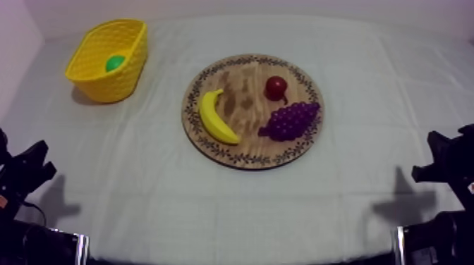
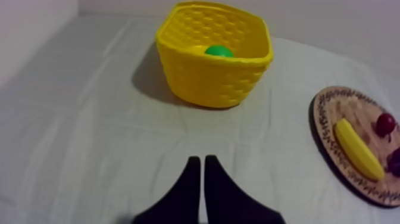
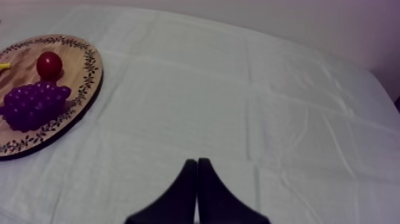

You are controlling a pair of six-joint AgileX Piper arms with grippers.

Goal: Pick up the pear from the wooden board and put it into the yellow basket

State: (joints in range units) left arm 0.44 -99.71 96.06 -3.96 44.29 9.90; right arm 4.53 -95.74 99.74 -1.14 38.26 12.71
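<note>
- Pear (image 1: 115, 63): a green rounded shape lies inside the yellow basket (image 1: 116, 84), toward its near wall. From the left wrist view you see just its top above the rim, so I take it for the pear by colour and place, not by full outline.
- Basket: stands upright on the table (image 1: 233, 204), at the far left, well apart from the wooden board (image 1: 247, 106).
- Board: carries 3 fruits, namely a banana (image 1: 215, 118) on its left side, a small red fruit (image 1: 276, 87) toward the far right, and a bunch of grapes (image 1: 290, 120) just in front of the red fruit. No pear on it.
- Left hand (image 2: 202, 159): fingers lie together as a narrow wedge, nothing between them. It hangs low over bare cloth, facing the basket and well short of it.
- Right hand (image 3: 196, 162): fingers likewise pressed together and empty, over bare cloth, with the board's grapes side off ahead of it.
- Both arms sit low at their own sides of the table in the top view.

Judgement: pick and place both read as done, since the pear is off the board and in the basket, and neither hand holds anything. You have nothing left to do beyond confirming the green shape really is the pear.
</note>
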